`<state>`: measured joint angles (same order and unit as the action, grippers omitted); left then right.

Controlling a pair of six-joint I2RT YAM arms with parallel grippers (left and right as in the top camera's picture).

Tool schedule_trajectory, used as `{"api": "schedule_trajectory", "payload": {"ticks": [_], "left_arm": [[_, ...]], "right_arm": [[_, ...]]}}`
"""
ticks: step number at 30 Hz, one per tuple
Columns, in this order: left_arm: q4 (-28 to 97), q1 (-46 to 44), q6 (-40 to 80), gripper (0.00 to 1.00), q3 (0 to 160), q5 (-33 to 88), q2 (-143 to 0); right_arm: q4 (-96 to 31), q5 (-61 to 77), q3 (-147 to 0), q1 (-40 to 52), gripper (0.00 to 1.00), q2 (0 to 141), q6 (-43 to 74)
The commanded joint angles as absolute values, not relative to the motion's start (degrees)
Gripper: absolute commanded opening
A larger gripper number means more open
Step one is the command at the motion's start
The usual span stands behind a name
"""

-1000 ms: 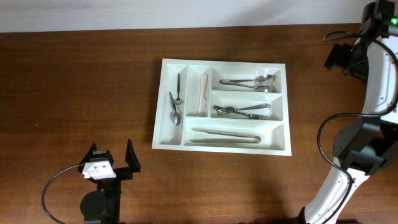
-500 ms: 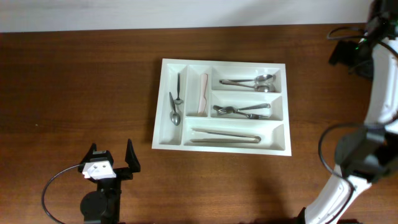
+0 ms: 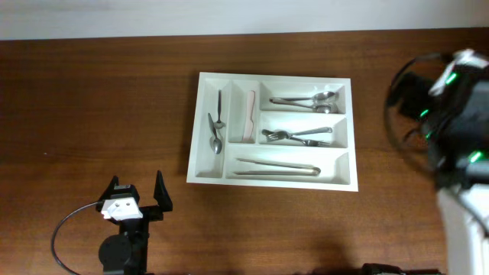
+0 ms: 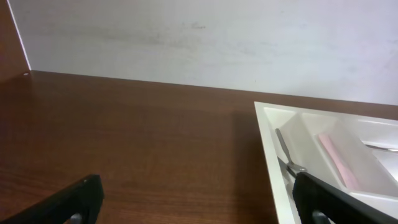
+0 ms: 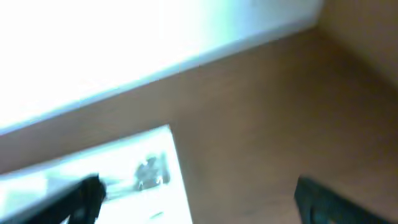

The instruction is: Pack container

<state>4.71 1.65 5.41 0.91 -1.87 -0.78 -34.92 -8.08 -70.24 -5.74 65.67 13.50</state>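
The container point(image 3: 275, 76) is a large white cutlery tray at the table's middle. It holds two small spoons point(image 3: 216, 131) in the leftmost narrow slot and a pink-handled knife point(image 3: 249, 116) beside them. The wide slots hold spoons point(image 3: 317, 100), forks point(image 3: 296, 136) and long tongs point(image 3: 276, 166). My left gripper point(image 3: 138, 200) is open and empty at the front left, well short of the tray; the left wrist view shows its fingers point(image 4: 199, 208) spread, with the tray's corner point(image 4: 270, 155) at right. My right arm point(image 3: 447, 107) is blurred at the right edge. Its gripper point(image 5: 199, 205) is open and empty, right of the tray point(image 5: 174, 162).
Dark brown wooden table point(image 3: 92, 99) with a white wall behind it point(image 4: 199, 43). A black cable point(image 3: 65, 233) loops by the left arm's base. The right arm's black gripper fills much of the right edge, with a white link below.
The right arm has risen and turned, and is now blurred by motion. The left arm and the tray's contents have not moved.
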Motion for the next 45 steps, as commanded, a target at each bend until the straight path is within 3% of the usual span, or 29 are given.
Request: {"api": "schedule_trajectory", "payload": {"ticks": [1, 10, 17, 28, 45], "left_arm": [[4.69, 1.93, 5.69, 0.99, 0.51, -1.21, -0.36], [4.69, 1.93, 5.69, 0.99, 0.51, -1.21, -0.36], [4.69, 1.93, 5.69, 0.99, 0.51, -1.23, -0.36], [4.69, 1.93, 5.69, 0.99, 0.51, -1.21, -0.36], [4.69, 1.93, 5.69, 0.99, 0.51, -1.21, -0.34]], "right_arm": [[-26.2, -9.93, -58.37, -0.95, 0.99, 54.02, 13.93], [-18.5, -9.93, -43.18, 1.17, 0.99, 30.59, 13.93], [-1.19, -9.76, -21.93, 1.69, 0.99, 16.58, 13.93], [-5.1, -12.19, -13.32, 6.09, 0.99, 7.79, 13.76], [-5.19, -2.66, -0.62, 6.09, 0.99, 0.19, 13.93]]}}
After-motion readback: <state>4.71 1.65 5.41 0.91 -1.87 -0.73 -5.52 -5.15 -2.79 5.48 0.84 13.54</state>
